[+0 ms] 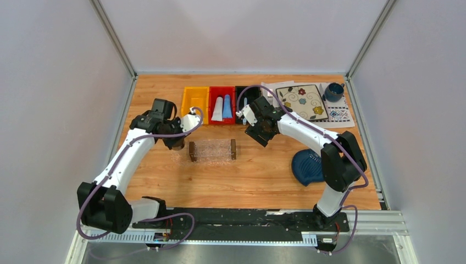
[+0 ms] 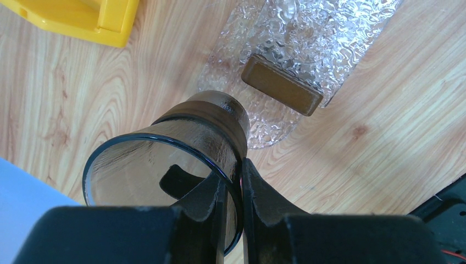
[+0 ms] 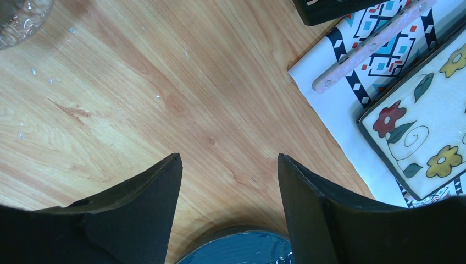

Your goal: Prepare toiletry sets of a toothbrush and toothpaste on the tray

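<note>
The clear tray (image 1: pixel 211 150) lay mid-frame, its long axis running left to right. Two toothpaste tubes (image 1: pixel 217 108) lay lengthwise up-frame in the red bin (image 1: pixel 211 99) above it. The left gripper (image 2: pixel 233 170) pinched a dark cup (image 2: pixel 209 124) by its rim at the tray's left end. The right gripper (image 3: pixel 229 165) hung spread.

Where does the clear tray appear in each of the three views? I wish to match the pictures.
Top external: the tray lies mid-table, between the two arms.
Left wrist: upper centre-right, just beyond the dark glass pinched by the left fingers.
Right wrist: only a clear sliver in the top-left corner, probably its edge.
Shared landmark: the wooden table, in all three.
</note>
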You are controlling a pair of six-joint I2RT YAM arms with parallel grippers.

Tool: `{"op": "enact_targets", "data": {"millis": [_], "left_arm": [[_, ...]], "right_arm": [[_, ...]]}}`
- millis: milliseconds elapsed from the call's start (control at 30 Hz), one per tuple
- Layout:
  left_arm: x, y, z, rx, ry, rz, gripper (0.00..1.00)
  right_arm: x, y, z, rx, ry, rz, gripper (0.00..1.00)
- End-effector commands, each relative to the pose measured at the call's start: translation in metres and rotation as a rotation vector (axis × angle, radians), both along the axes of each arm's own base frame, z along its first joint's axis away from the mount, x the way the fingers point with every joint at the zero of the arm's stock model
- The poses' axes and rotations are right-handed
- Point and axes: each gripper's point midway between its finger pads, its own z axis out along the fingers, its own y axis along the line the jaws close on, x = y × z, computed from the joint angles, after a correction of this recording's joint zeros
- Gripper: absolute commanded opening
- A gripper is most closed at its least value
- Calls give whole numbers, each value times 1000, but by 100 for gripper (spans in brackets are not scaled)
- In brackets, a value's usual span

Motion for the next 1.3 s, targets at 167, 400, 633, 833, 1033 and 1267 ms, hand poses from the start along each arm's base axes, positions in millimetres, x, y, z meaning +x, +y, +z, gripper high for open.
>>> {"op": "enact_targets", "data": {"millis": [167,400,633,833,1033,1267], "left_arm": [[9,-3,2,-32,-97,26,0],[6,-2,-14,-29,-82,24,0],[4,-5,-26,-35,-57,17,0],[5,-6,-28,-41,-48,16,0],[5,-8,-31,-46,-34,15,0],[2,-8,-37,-45,-12,13,0]], "right_arm": [[5,-1,15,17,-47,-7,69],[4,-1,13,15,-42,-5,69],[4,-1,12,15,-40,-6,69],[4,-1,11,10,-37,-5,69],[4,-2,11,8,-37,-6,69],[4,-2,10,7,-36,-5,68]]}}
